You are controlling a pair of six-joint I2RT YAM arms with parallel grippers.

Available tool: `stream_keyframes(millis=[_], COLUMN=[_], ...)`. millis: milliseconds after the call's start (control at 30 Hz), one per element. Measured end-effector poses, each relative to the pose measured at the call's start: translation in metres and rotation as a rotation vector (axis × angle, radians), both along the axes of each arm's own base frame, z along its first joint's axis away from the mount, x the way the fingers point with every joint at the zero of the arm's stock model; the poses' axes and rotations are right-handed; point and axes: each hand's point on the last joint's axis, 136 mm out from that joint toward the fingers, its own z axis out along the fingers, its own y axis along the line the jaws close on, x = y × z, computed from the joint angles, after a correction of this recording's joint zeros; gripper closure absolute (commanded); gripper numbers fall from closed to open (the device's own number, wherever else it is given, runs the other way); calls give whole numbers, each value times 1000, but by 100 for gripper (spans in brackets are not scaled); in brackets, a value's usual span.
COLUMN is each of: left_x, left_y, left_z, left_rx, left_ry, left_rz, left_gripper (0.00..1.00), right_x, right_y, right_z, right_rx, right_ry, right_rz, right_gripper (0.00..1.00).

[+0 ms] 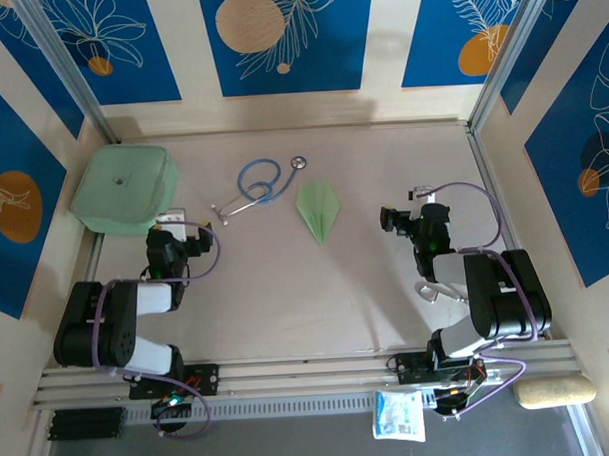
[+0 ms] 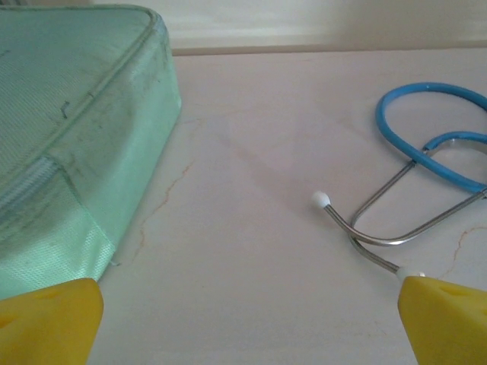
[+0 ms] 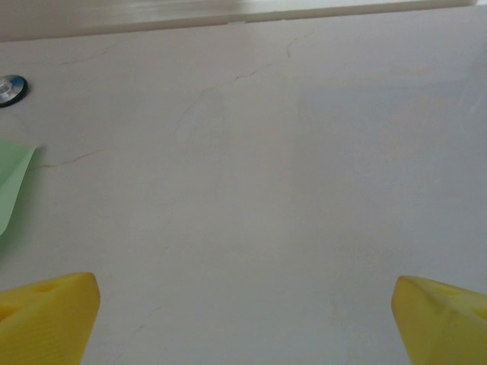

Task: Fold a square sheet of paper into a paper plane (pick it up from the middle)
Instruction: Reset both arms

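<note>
Left pincer (image 2: 247, 304) and right pincer (image 3: 245, 304), both wide and empty, face one paper plane (image 1: 318, 210), one stethoscope (image 1: 258, 182), one box (image 1: 125, 186).

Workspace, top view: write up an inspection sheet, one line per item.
Surface: pale table, faint crack-like lines, dry.
Job's things: paper plane, folded to a pointed dart, lying flat mid-table between the arms, ungripped.
Clutter: blue stethoscope left of the plane; mint box in the far left corner; small packet at the front rail.
Grippers: left gripper open, empty, between box and stethoscope; right gripper open, empty, over bare table right of the plane.
Cables: purple cables looped along both arms, off the paper.
Surroundings: blue leaf-print panels on three sides.
</note>
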Motion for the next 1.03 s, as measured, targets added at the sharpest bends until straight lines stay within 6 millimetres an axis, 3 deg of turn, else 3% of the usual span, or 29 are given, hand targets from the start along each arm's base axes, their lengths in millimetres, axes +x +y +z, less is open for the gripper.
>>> stream_keyframes(millis=[267,467,1033], left_x=[4,14,19], left_y=[-1,-1,-3], left_z=[-19,-7,-6], left_rx=[4,16,40], left_ry=[36,3,12], left_rz=[-4,2,-10], left_gripper=[1,1,1], right_x=[1,1,1], right_y=[2,-3,0], right_z=[-2,-2,-2], right_rx=[16,32,40], right_ry=[-12,-12,-11], right_rz=[26,33,44], right_gripper=[1,1,1])
